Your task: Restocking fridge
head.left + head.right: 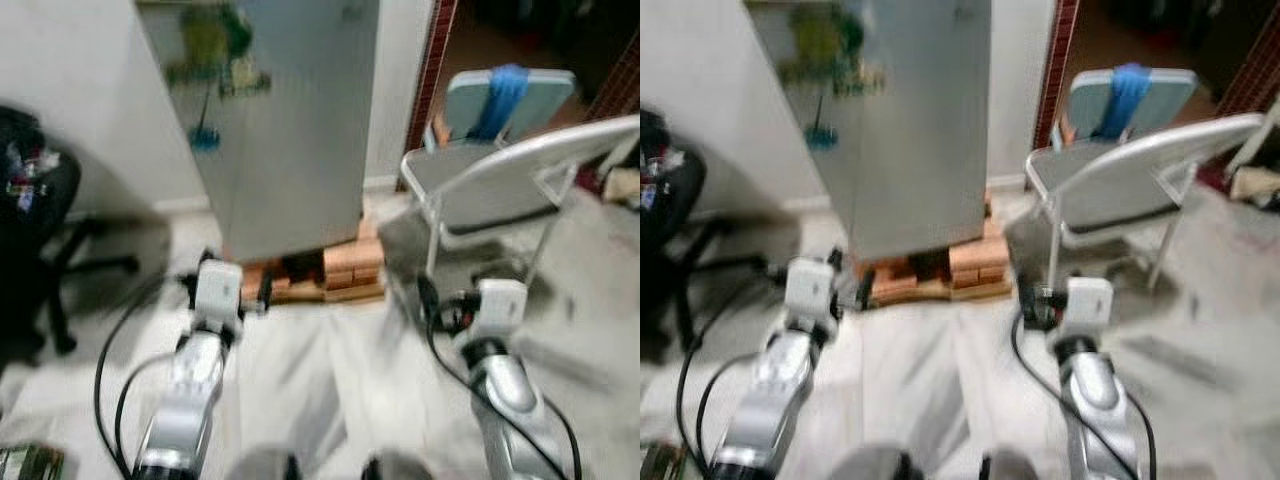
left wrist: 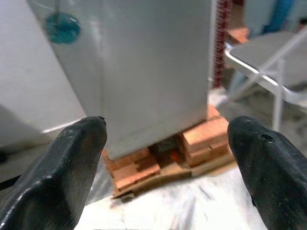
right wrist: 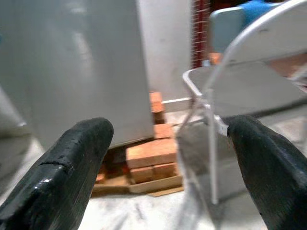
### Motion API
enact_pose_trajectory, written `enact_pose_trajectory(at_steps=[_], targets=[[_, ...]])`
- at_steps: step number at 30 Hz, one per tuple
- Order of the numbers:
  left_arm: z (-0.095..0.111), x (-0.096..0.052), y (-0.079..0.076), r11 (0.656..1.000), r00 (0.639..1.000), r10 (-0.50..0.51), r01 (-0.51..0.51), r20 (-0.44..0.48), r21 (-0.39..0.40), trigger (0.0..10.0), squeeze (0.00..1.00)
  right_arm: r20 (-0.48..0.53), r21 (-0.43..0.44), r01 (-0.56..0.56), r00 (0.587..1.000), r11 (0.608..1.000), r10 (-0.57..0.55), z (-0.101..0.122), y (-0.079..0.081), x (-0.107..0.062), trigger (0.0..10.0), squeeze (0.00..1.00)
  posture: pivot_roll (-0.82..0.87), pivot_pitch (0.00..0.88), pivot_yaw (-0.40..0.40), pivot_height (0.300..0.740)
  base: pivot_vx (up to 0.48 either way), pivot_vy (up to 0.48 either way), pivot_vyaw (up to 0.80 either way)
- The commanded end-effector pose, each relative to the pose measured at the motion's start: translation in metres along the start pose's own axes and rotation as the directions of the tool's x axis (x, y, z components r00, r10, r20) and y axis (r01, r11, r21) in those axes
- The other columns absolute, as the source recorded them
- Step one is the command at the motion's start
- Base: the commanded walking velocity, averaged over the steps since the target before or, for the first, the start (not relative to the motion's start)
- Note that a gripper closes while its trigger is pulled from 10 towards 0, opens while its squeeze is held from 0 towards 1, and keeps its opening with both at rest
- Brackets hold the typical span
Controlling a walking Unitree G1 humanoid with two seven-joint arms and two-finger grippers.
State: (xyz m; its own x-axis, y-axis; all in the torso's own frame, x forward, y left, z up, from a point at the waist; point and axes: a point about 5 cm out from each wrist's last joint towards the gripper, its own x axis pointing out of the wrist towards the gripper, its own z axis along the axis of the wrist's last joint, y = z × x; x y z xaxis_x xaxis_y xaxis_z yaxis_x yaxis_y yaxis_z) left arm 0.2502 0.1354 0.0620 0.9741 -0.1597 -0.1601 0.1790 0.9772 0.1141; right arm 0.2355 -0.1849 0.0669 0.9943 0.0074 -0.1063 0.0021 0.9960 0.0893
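A tall grey fridge [image 1: 290,130] stands straight ahead with its door closed, raised on a stack of orange bricks [image 1: 340,270]. Green and blue items [image 1: 205,60] hang on its left side. Both silver arms reach forward over the pale floor, short of the fridge. In the left wrist view my left gripper [image 2: 165,129] is open with nothing between its black fingers [image 2: 72,163], facing the fridge's base. My right gripper [image 3: 170,129] is open and empty too, facing the fridge's right corner and the bricks [image 3: 151,153]. The head views are blurred.
A grey folding chair [image 1: 480,190] stands close to the fridge's right side, and behind it is a second chair with a blue cloth [image 1: 503,95] over its back. A black office chair [image 1: 30,220] piled with things stands at the left. Cables trail from both arms.
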Motion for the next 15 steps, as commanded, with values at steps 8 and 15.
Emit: enact_pose_trajectory(at_steps=[8, 15], targets=[[0.008, -0.002, 0.003, 1.0, 0.998, -0.021, 0.022, 0.057, -0.008, 10.0, 0.0, 0.006, 0.008, -0.024, 1.0, 1.0, 0.024, -0.001, 0.006, 0.003, 10.0, 0.0, 0.0, 0.046, 0.02, 0.74, 0.0, 0.48, -0.55], [0.01, 0.003, 0.014, 1.0, 0.998, 0.02, -0.019, 0.064, -0.025, 10.0, 0.0, 0.026, -0.013, -0.047, 0.999, 0.999, 0.047, 0.003, 0.01, 0.004, 10.0, 0.0, 0.0, 0.045, 0.03, 0.74, 0.0, 0.48, 0.0]])
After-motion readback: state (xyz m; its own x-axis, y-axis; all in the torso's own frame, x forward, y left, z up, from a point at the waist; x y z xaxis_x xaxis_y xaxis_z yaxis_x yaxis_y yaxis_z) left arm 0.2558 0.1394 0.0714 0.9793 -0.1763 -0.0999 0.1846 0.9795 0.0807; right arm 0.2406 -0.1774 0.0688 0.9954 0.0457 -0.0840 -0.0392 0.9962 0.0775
